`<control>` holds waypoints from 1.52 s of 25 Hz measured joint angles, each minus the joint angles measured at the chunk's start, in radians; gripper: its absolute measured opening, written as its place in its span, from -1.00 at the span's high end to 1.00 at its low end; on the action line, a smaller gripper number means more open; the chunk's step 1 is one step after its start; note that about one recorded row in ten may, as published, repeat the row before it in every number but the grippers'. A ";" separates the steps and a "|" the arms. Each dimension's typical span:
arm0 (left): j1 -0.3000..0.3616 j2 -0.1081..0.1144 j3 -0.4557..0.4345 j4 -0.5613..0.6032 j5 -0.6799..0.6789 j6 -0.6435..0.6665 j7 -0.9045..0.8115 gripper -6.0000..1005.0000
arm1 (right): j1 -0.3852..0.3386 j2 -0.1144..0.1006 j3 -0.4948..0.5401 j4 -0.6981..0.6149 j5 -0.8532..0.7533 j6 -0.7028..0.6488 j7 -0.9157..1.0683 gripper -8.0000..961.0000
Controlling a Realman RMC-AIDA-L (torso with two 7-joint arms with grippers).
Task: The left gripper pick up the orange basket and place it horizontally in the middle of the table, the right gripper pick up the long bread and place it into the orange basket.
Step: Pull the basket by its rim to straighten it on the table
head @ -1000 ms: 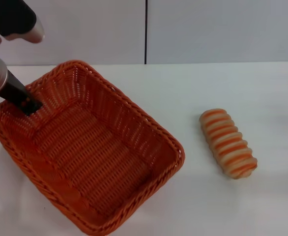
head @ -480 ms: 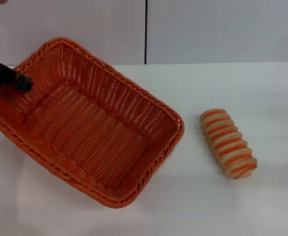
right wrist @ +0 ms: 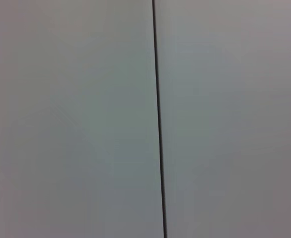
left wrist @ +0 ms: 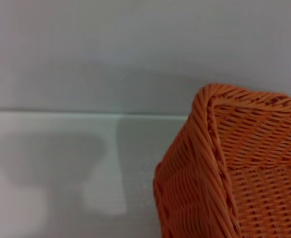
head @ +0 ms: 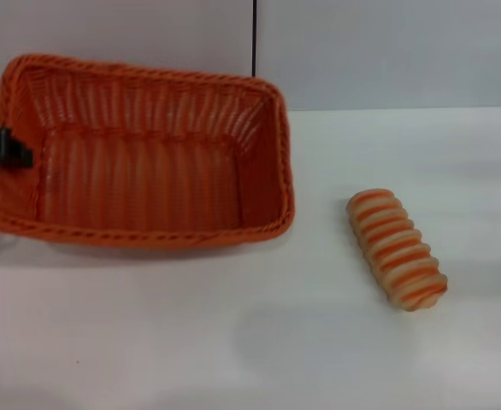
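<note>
At the left edge of the head view, the left gripper (head: 2, 149), a black two-fingered claw, is clamped over the short left wall of the large rectangular orange woven basket (head: 139, 154). Gripping on the rim suits the task: it leaves the basket interior free and gives leverage to turn the basket about that end. The long sides now run across the view, so the basket reads as horizontal. Its near rim appears tilted up, and a shadow lies under it on the plain white table (head: 233, 342), so it is judged to be lifted or only partly resting; contact cannot be confirmed. The left wrist view shows one braided corner of the basket (left wrist: 220, 163) with bare tabletop beyond it.

The oblong cream and orange-brown ridged long bread (head: 397, 248) lies on the table to the right of the basket, well apart from the right rim and angled to it.

The right gripper does not appear; its wrist camera shows only a grey wall panel (right wrist: 76, 119) with a dark vertical seam.

Edges and clearance: the basket sits left of centre, its far rim against the wall line. Open table lies between basket and bread and across the whole near side, giving room to shift the basket rightward.
</note>
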 joint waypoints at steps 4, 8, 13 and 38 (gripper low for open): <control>0.051 -0.008 -0.002 0.041 -0.005 0.019 -0.007 0.61 | 0.018 -0.006 -0.007 -0.004 0.000 0.012 0.000 -0.56; 0.073 -0.011 0.000 0.055 -0.016 0.029 -0.008 0.62 | 0.028 -0.012 -0.009 -0.006 -0.004 0.015 0.001 -0.56; 0.096 -0.012 0.027 0.050 -0.029 0.025 -0.009 0.64 | 0.028 -0.012 -0.010 -0.014 -0.006 0.015 0.001 -0.56; 0.207 -0.005 0.154 -0.026 -0.158 -0.089 -0.009 0.68 | 0.019 -0.004 -0.012 -0.008 -0.007 0.020 -0.005 -0.56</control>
